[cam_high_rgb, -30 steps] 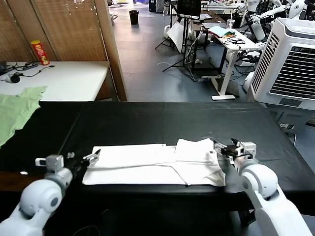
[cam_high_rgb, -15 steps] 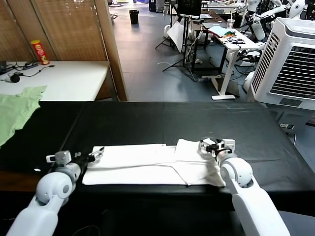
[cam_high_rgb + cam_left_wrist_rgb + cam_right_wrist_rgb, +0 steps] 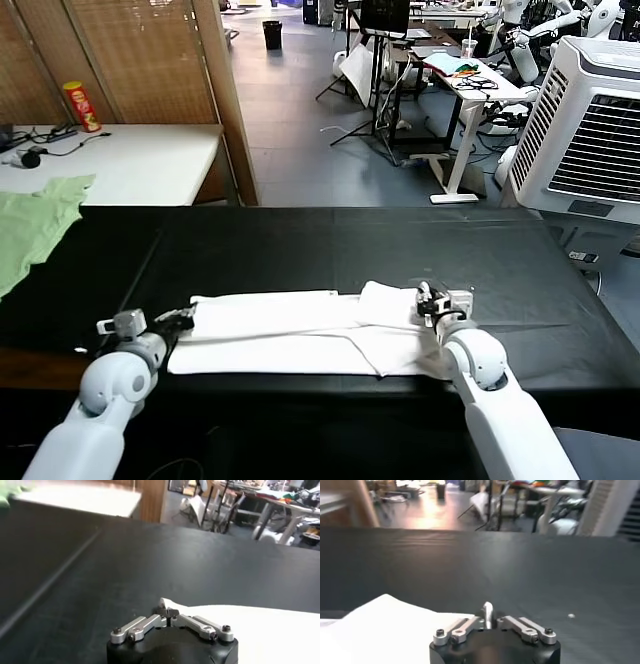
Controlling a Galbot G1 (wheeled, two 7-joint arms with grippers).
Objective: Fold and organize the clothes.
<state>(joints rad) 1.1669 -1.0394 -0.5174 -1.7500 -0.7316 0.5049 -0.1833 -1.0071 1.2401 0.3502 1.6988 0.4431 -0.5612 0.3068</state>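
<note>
Black surface (image 3: 300, 240) carries the T-shirt (image 3: 300, 330) lying crosswise, left pincer (image 3: 183, 320) and right pincer (image 3: 426, 300) clamped on its ends.

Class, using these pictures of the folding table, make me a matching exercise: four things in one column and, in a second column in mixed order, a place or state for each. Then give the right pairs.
Things:
1. white T-shirt
2. left gripper
3. right gripper
4. pale green garment

Places or states:
A. shut on the shirt's right end
B. lies at the far left edge of the black table
C. shut on the shirt's left corner
D. folded into a long strip on the table's near side

Pairs: 1-D, 2-C, 3-A, 4-B
</note>
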